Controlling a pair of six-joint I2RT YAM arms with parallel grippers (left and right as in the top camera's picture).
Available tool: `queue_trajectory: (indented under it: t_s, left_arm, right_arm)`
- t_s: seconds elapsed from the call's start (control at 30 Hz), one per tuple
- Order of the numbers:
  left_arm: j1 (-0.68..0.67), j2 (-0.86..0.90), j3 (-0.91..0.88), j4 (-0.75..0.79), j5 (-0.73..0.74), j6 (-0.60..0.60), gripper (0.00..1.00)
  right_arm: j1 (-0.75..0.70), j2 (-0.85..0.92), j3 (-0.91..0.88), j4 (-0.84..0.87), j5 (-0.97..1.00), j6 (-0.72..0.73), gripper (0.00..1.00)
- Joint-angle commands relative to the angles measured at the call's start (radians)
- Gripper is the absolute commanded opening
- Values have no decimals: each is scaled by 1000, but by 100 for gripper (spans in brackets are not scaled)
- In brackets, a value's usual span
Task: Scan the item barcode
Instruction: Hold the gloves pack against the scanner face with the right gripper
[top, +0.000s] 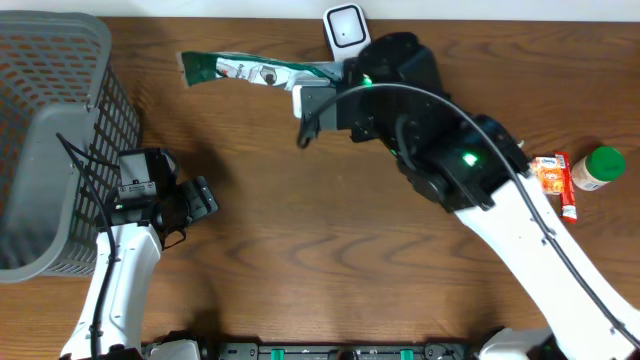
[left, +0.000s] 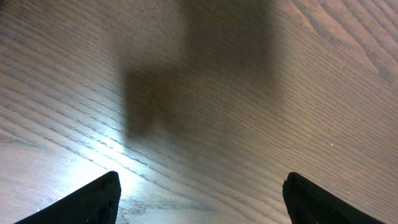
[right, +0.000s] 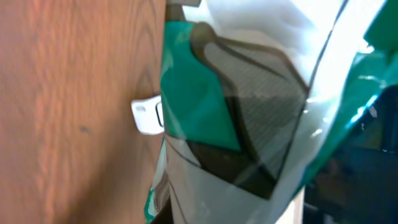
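Evidently the right gripper (top: 318, 88) is clamped on one end of the green-and-white packet (top: 250, 71); its long axis runs from that grip toward the left arm's side; the scanner (top: 345, 28) stands on the table, well below the held end; the left gripper (left: 202, 199) hangs wide and empty, well apart.

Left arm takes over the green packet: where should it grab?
Probably the free end of the green packet, coming from the robot's left: it stretches long and flat away from the right gripper, shut on its other end.
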Motion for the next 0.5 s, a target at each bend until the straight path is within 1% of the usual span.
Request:
queue_trajectory:
  t_s: [0.0, 0.03, 0.13, 0.23, 0.3, 0.33, 0.37, 0.4, 0.47]
  left_arm:
    - [7, 2, 2, -1, -13, 8, 85]
    - [7, 2, 2, -1, -13, 8, 85]
    - [7, 2, 2, -1, -13, 8, 85]
    - [7, 2, 2, -1, -13, 8, 85]
    - [7, 2, 2, -1, -13, 8, 85]
    - [7, 2, 2, -1, -13, 8, 85]
    - [7, 2, 2, -1, -13, 8, 85]
    - [7, 2, 2, -1, -13, 8, 85]
    - [7, 2, 2, -1, -13, 8, 85]
  right_arm:
    - [24, 119, 76, 1, 136, -100, 1]
    - [31, 182, 103, 9, 159, -115, 1]
    - [33, 266, 107, 15, 165, -208, 1]
    - [31, 385, 107, 110, 246, -281, 1]
    - [23, 484, 107, 294, 322, -371, 1]
    - [20, 515, 107, 373, 330, -395, 1]
    - [12, 573, 107, 518, 329, -442, 1]
    - [4, 618, 107, 621, 329, -489, 1]
    - [-14, 684, 107, 769, 327, -566, 1]
